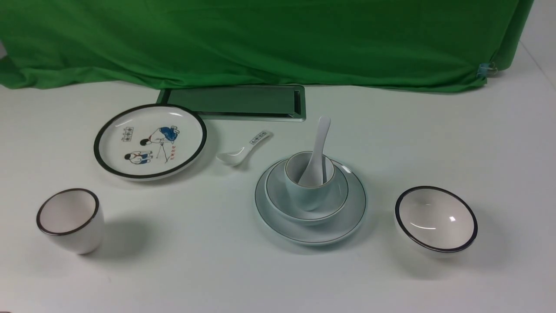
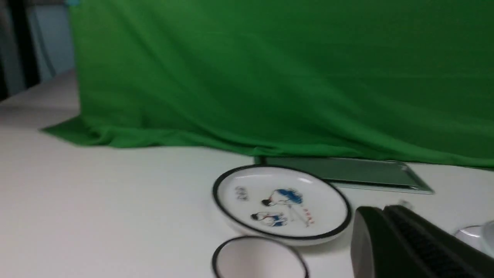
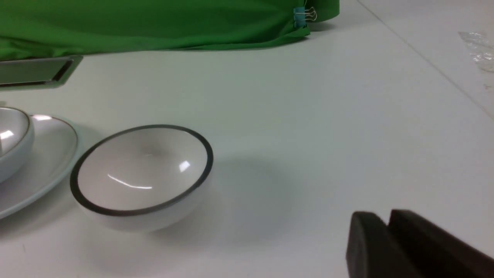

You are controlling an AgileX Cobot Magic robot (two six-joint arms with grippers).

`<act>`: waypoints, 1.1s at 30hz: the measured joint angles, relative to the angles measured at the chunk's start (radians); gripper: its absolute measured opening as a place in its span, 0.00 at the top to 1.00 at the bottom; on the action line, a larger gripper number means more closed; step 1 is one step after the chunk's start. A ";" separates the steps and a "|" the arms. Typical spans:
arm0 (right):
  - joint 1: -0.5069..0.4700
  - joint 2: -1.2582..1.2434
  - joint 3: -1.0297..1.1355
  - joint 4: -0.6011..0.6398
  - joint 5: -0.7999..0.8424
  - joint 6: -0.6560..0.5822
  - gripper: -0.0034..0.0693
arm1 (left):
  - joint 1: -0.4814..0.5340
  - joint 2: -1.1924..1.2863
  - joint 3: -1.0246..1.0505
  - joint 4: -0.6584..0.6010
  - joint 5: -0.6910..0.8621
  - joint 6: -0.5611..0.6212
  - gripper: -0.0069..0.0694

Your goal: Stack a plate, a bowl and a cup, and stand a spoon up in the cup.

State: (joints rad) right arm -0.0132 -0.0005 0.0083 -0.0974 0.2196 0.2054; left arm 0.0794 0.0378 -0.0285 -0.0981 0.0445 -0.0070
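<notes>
The left gripper (image 2: 382,214) is shut, its dark fingertips together, with nothing between them! Over on the right gripper (image 3: 378,218), a narrow gap shows between the dark fingertips, so it's slightly open, gripping nothing and touching none of the dishes.

And there's the stack, right of centre on the white table (image 1: 186,269): the round pale blue-white glossy plate (image 1: 354,208) with its thin dark rim lies at the base, the pale blue-white glossy bowl (image 1: 278,195) sits on it, and the small pale blue handleless cup (image 1: 306,198) stands inside the bowl. The plain glossy white ceramic spoon (image 1: 320,143) leans in that cup, handle up! Just right of the stack, the white black-rimmed bowl (image 1: 434,217).
</notes>
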 joint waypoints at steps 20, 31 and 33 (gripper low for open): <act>0.000 0.000 0.000 0.002 0.000 0.003 0.72 | 0.037 -0.036 0.035 0.056 0.182 0.067 0.95; 0.000 0.000 0.000 0.002 0.000 0.004 0.69 | 0.037 -0.036 0.035 0.060 0.182 0.068 0.95; 0.000 0.000 0.000 0.002 0.000 0.004 0.69 | 0.037 -0.036 0.035 0.060 0.182 0.068 0.95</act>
State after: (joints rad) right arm -0.0132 -0.0005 0.0083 -0.0954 0.2196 0.2092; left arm 0.1166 0.0022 0.0062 -0.0383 0.2265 0.0608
